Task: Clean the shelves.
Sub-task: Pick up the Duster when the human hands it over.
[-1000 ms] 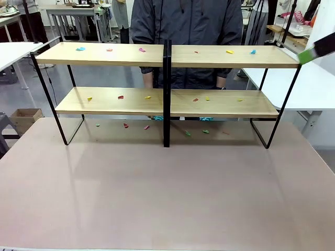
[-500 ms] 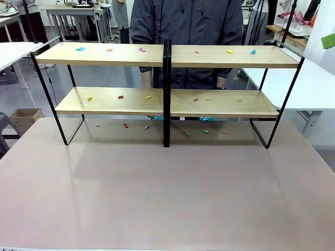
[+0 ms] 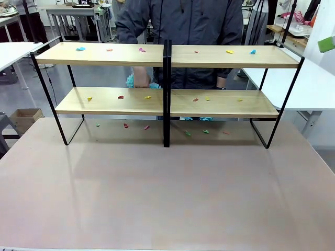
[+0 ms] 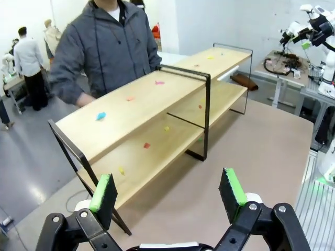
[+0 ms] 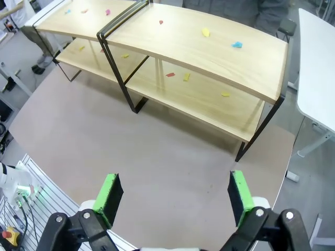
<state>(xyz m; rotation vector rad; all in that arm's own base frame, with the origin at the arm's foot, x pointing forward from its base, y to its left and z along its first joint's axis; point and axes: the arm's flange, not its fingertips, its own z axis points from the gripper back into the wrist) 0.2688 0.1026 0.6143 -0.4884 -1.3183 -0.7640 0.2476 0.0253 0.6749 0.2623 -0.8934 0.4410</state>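
Far half of the tabletop (image 3: 167, 193): the shelves (image 3: 104, 54) stand here, well clear of the near edge, with both boards dotted with small coloured scraps (image 3: 142, 50).
Long axis: the rack runs side to side, parallel to the tabletop's far edge. The black centre divider (image 3: 166, 89) splits it into a left and a right half.
Left gripper (image 4: 167, 191): released, jaws spread wide with nothing between the green pads. It hangs over the tabletop off the rack's left end and looks along the boards at a slant.
Shelves from the left gripper: ahead and well apart (image 4: 146, 104). The left end frame is the nearest part and the divider lies farther down the line.
Right gripper (image 5: 175, 193): released too and empty, held high over the tabletop's right side.
Shelves from the right gripper: ahead and below (image 5: 183, 49), with the right end post nearest and bare tabletop between.
Person's hand (image 3: 140, 77): at the far side, behind the left half near the divider and level with the gap between the tiers. It holds something teal and fluffy (image 3: 129, 81).
Nearest to the work: by my reading the person's hand, which is just beside the boards, while both arms hang back.
Next move: probably the person lifts the teal thing above the shelves, to hand it to a gripper.
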